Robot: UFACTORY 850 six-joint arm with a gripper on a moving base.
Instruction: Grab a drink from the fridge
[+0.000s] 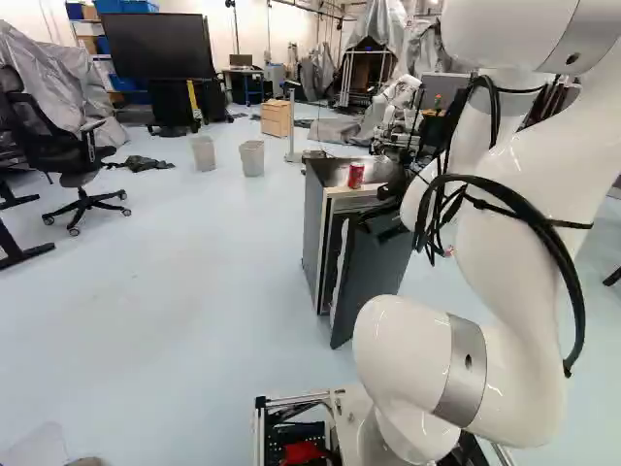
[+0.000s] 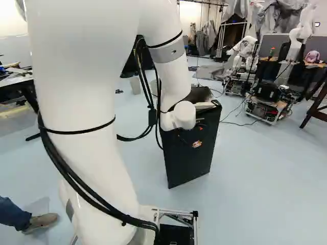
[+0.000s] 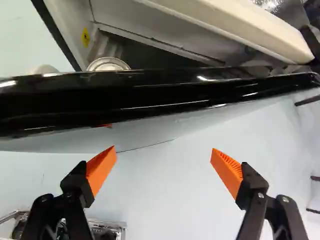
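Our black jaws stand wide apart, orange pads (image 3: 102,169) touching nothing. A round, silver-topped can (image 3: 108,64), probably our drink, sits inside the partly open, dark, boxy fridge (image 1: 313,228). We'd expect thin, slippery metal, moderately heavy if full: best taken around its middle, squeezed gently, once we clear the glossy black door edge (image 3: 150,95).

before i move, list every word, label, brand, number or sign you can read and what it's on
No text can be read.
Yellow sticker inside the fridge: dark mark, too small to read.
Red can on top of the fridge: pale marking, too small.
Orange and white patch on the fridge door: too small.
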